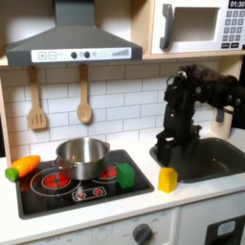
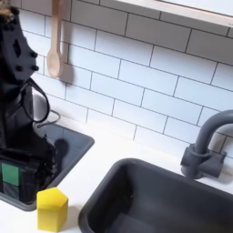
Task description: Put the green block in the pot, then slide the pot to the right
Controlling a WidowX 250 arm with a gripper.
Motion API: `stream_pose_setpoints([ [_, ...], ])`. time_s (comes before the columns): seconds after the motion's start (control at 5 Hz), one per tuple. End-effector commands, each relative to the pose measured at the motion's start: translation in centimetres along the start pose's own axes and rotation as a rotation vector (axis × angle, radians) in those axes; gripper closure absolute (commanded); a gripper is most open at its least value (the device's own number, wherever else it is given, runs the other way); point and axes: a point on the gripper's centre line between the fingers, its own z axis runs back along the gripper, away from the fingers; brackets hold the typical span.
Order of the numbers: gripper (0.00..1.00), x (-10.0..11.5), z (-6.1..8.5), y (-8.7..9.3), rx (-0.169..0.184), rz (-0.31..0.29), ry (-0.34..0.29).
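The green block sits on the black stovetop, just to the right of the silver pot in the first exterior view. My gripper hangs low over the white counter between the stove and the sink, a little to the right of the block, and touches neither it nor the pot. Its fingers look open with nothing held. In the second exterior view the gripper is at the left edge, and the green block shows through the gap between the fingers, lying behind them.
A yellow block stands on the counter just in front of the gripper. An orange toy carrot lies at the stove's left. The dark sink with its faucet is on the right. Wooden utensils hang on the tiled wall.
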Motion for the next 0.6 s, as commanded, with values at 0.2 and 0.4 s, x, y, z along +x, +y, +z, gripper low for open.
stream_pose_setpoints([
  [0.2, 0.0, 4.2, -0.7, 1.5, 0.023, 0.041, -0.024],
  [0.4, 0.0, 5.1, -1.0, 2.1, 0.028, 0.05, -0.024],
])
